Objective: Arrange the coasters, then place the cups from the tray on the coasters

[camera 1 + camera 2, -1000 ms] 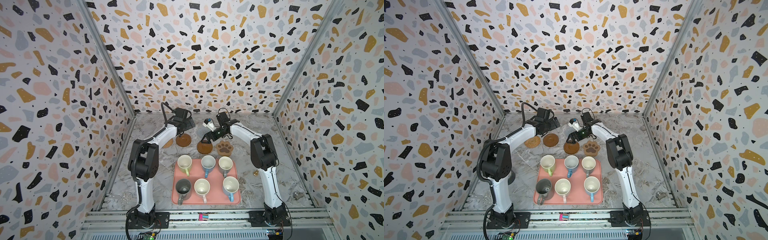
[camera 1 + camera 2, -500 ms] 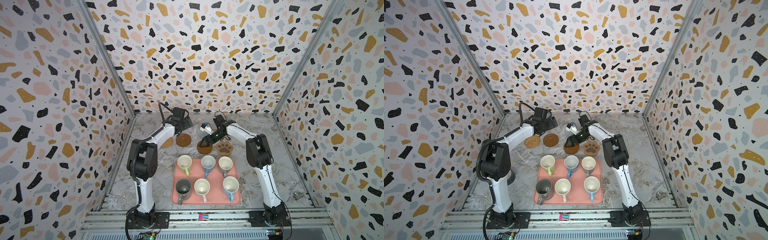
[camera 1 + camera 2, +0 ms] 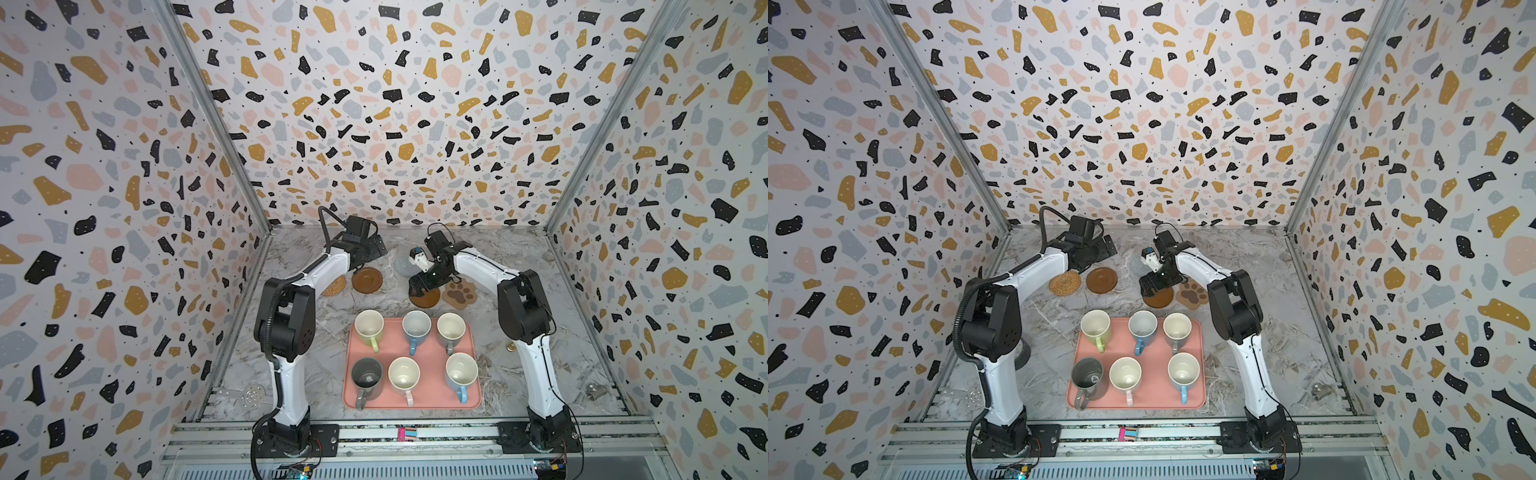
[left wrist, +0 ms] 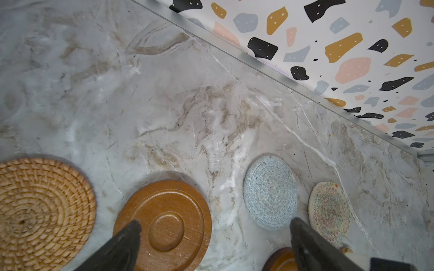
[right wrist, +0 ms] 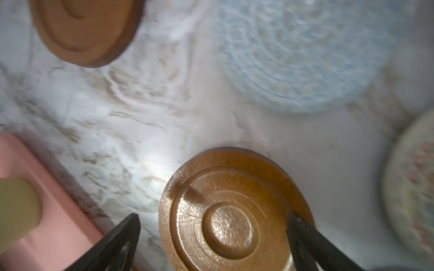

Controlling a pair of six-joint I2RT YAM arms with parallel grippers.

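Paw coaster (image 3: 459,294) bears a dark pad print, near the tray (image 3: 428,357).

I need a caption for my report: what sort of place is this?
Probably a robot test cell, not a real kitchen: left arm and right arm bolted to an aluminium rail, terrazzo-print panels closing three sides, a marble-look table with a tray of mugs.

the left arm (image 3: 286,324) and right arm (image 3: 523,307) stretch toward the far side, elbows bent; left gripper (image 4: 215,231) and right gripper (image 5: 213,219) point down, jaws spread wide.
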